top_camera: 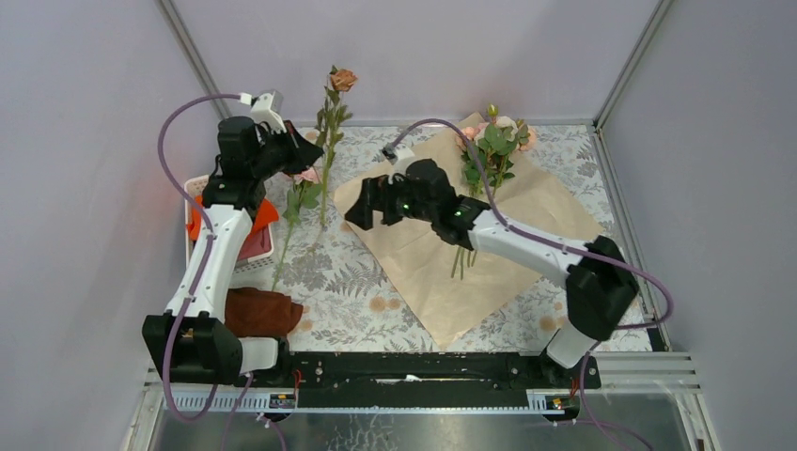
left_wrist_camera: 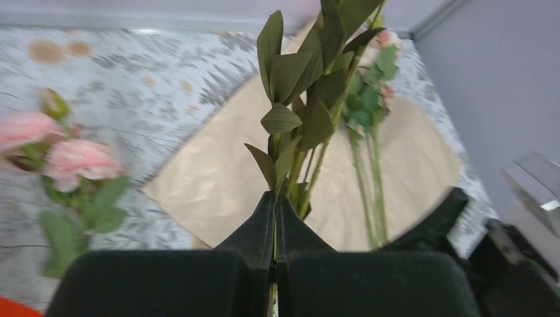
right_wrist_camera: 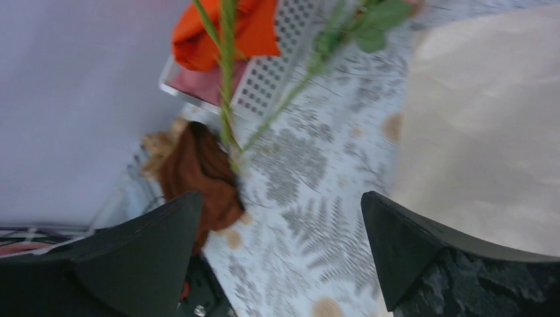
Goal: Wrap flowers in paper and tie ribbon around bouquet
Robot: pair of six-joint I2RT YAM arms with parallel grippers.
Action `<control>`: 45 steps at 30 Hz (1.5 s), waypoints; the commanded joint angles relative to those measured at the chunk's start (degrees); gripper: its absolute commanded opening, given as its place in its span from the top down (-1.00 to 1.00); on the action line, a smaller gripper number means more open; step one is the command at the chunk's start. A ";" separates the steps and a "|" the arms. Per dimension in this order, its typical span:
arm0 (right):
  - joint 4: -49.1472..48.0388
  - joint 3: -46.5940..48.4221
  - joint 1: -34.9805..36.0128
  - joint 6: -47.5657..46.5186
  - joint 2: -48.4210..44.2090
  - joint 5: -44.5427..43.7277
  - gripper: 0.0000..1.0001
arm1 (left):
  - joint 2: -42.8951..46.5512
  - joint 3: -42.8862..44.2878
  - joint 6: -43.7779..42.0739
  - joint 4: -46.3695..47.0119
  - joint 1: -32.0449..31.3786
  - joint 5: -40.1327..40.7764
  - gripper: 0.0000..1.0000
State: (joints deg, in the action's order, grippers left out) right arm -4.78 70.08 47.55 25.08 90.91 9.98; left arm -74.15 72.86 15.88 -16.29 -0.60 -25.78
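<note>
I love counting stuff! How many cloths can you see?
2. An orange cloth sits in the white basket at the left; a brown cloth lies on the table nearer the robot. Others may be hidden.

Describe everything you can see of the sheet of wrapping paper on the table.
The paper is a large, thin peach-tan sheet, matte and lightly creased. It lies flat and unfolded on the patterned table, turned like a diamond, one corner toward the arms. Pink flowers rest on its far half, stems pointing toward its middle. The right arm reaches across it; the open right claw hangs by its left corner, gripping nothing.
</note>
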 commanded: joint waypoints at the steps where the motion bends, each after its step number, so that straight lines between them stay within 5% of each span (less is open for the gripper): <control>1: -15.64 8.43 1.65 11.03 8.09 8.63 -0.99 | 0.58 -4.72 12.24 7.37 -1.59 -11.60 1.00; 6: -22.35 11.76 1.83 17.10 15.77 9.75 -0.99 | 0.49 -5.33 15.06 8.71 -4.83 -14.83 1.00; 8: -20.36 13.38 1.75 18.53 18.03 7.79 -0.75 | 0.59 -5.91 16.70 9.43 -5.10 -15.99 1.00; 9: -18.79 13.86 1.65 18.86 18.52 6.50 -0.31 | 0.59 -6.06 17.05 9.51 -5.11 -16.68 1.00; 11: -15.58 12.24 1.50 19.85 17.14 1.05 0.87 | 0.83 -6.34 15.96 8.67 -4.99 -17.79 1.00; 12: -14.63 10.03 1.31 19.77 15.54 -2.45 1.00 | 0.80 -6.16 13.91 7.11 -4.89 -18.67 1.00; 13: -13.66 7.75 0.90 18.68 13.49 -4.85 1.00 | 0.50 -5.44 11.00 4.30 -4.86 -19.17 0.81; 15: -7.76 4.49 -0.34 14.87 9.92 -9.10 1.00 | -0.88 -3.19 3.78 -3.40 -4.21 -17.98 -0.62; 16: -3.17 3.68 -1.15 12.50 8.37 -12.47 1.00 | -1.77 -2.06 0.00 -6.99 -3.41 -17.31 -0.93; 17: 1.28 2.98 -2.43 10.25 7.23 -15.47 1.00 | -2.81 -1.27 -3.91 -9.90 -2.35 -16.24 -0.97; 23: 23.04 6.09 -15.58 3.56 11.40 -17.33 1.00 | -6.56 -5.45 -17.38 -9.76 1.99 9.49 -0.98; 26: 26.96 10.80 -17.54 0.45 17.43 -21.48 0.58 | -10.09 -8.08 -20.08 -4.50 2.05 19.64 -0.97; 27: 29.32 13.23 -17.99 -0.42 19.52 -22.39 0.24 | -11.88 -8.08 -20.47 -3.84 2.01 22.04 -0.97; 28: 33.26 15.99 -18.37 -1.04 22.08 -23.46 -0.06 | -13.80 -7.69 -20.77 -3.68 2.01 23.80 -0.97; 30: 37.79 19.39 -18.47 -1.89 23.16 -26.29 -0.25 | -17.55 -6.56 -21.54 -4.36 2.01 25.52 -0.95; 39: 39.07 15.67 -18.28 -3.28 10.21 -25.13 -0.42 | -31.72 -4.19 -24.08 -5.51 2.01 28.00 -0.86; 41: 39.45 14.64 -18.29 -3.87 7.88 -24.06 -0.43 | -34.38 -3.24 -23.89 -5.71 2.13 28.48 -0.64; 45: 42.58 13.85 -18.28 -5.43 4.37 -24.12 -0.47 | -35.13 -2.11 -22.13 -7.39 3.83 24.75 0.62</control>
State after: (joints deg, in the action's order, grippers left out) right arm 34.20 84.82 28.82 22.15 99.50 -13.96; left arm -108.44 69.21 -6.39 -23.00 1.28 -0.49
